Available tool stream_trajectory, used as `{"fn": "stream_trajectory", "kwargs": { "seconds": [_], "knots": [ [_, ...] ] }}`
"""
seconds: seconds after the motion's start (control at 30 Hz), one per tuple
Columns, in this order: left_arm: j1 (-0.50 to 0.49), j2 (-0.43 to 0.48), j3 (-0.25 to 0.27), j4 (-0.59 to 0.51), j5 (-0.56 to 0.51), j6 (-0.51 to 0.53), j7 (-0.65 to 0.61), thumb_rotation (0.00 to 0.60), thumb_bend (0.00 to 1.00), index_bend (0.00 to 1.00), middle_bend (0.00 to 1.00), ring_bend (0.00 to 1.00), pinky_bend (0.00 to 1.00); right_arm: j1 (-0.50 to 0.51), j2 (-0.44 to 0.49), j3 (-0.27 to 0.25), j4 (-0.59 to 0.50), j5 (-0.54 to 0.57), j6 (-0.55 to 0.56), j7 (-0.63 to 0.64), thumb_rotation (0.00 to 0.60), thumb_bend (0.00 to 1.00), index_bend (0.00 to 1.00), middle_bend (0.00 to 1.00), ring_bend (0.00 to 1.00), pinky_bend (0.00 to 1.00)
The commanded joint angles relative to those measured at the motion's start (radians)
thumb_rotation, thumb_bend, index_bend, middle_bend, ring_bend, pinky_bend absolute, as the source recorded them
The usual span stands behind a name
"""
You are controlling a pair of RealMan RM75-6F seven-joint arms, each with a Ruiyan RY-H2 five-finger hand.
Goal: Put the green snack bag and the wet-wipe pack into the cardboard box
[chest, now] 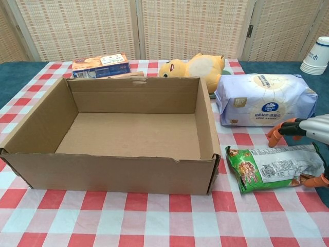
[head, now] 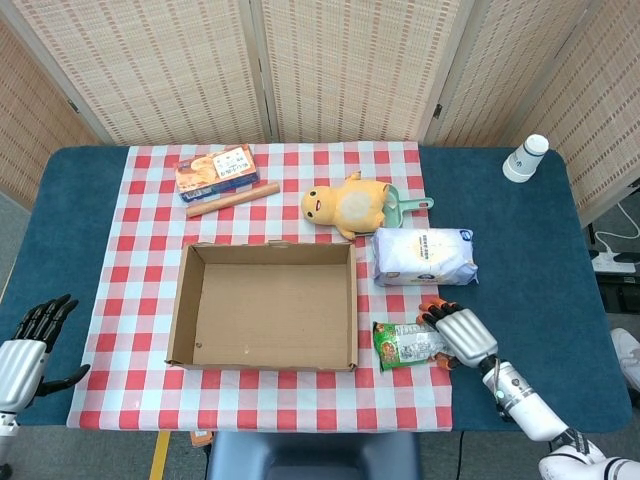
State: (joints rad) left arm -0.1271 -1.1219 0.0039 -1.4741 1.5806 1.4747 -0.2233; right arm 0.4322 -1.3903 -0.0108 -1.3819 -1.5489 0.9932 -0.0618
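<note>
The table point(head: 520, 240), with its checked cloth point(head: 150, 200), is carrying everything you are working with. At its middle the cardboard box point(head: 265, 305) is sitting open-topped, and nothing is lying inside it — only bare brown floor is showing in both views. Just to the right of the box's far corner the wet-wipe pack point(head: 424, 256) is lying flat on the cloth, apart from the box wall. Behind it the yellow plush toy point(head: 345, 205) is lying on its side, and a biscuit box point(head: 216, 169) with a wooden stick point(head: 232, 199) beside it is sitting at the far left.

The green snack bag point(head: 412, 344) is lying flat just outside the box's near right corner. Your right hand point(head: 458, 334) is hovering over the bag's right end, its fingers point(chest: 277, 131) spread apart — it is gripping nothing, though the thumb is touching the bag's edge. Your left hand point(head: 28, 345) is hanging off the table's left edge, fingers apart and empty. A paper cup stack point(head: 525, 157) is standing at the far right.
</note>
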Motion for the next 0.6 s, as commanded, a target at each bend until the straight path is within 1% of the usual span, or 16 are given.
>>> {"fn": "stream_trajectory", "kwargs": {
  "seconds": [0.03,0.3,0.47,0.6],
  "knots": [
    [0.0,0.0,-0.001,0.0,-0.001,-0.001,-0.002,0.6,0.2,0.0,0.0,0.0,0.07,0.004,-0.012,0.002,0.013,0.004,0.004,-0.002,0.6,0.04,0.36,0.22,0.18,0.34],
    [0.0,0.001,-0.002,0.002,-0.003,-0.001,-0.008,0.6,0.2,0.0,0.0,0.0,0.07,0.004,-0.04,0.007,0.043,0.018,0.026,-0.019,0.6,0.1,0.49,0.32,0.3,0.48],
    [-0.001,0.002,-0.002,0.004,-0.005,-0.004,-0.011,0.6,0.2,0.0,0.0,0.0,0.07,0.001,-0.054,0.008,0.056,0.024,0.04,-0.027,0.6,0.17,0.64,0.43,0.44,0.64],
    [-0.002,0.002,-0.003,0.004,-0.006,-0.005,-0.013,0.6,0.2,0.0,0.0,0.0,0.07,-0.001,-0.058,0.007,0.06,0.021,0.057,-0.028,0.6,0.21,0.74,0.5,0.53,0.74]
  ]
}}
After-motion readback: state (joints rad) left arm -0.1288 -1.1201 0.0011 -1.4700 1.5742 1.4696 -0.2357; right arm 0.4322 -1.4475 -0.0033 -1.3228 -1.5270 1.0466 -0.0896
